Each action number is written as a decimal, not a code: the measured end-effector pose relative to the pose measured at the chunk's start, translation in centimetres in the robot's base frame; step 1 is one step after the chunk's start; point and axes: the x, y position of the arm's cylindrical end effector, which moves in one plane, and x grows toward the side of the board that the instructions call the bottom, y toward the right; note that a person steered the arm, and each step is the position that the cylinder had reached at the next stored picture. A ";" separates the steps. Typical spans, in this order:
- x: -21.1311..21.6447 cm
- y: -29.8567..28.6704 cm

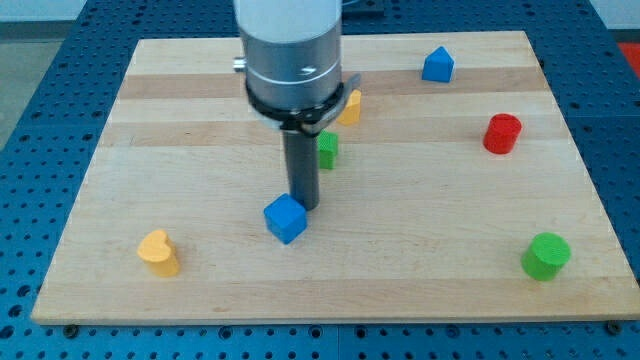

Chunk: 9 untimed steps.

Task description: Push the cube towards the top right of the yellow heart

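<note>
A single camera looks down at an angle from the near edge of the wooden board (200, 290), showing it all.

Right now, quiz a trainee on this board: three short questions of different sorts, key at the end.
1. True or false: my tip is at the upper right edge of the blue cube.
2. Which block lies nearest the view's bottom left corner? A) the red cylinder B) the yellow heart C) the green cylinder
3. Fill in: the block at the view's top right, shaped like a small house, is coloured ____.

Key: 1 true; 2 B; 3 blue.

A green block and an orange-yellow block sit partly hidden behind the arm, so neither is quizzed.
</note>
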 end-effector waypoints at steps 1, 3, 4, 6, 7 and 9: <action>3.5 3.4; 7.3 0.6; 5.8 -3.2; 8.2 2.3; 4.7 8.3; -2.0 8.9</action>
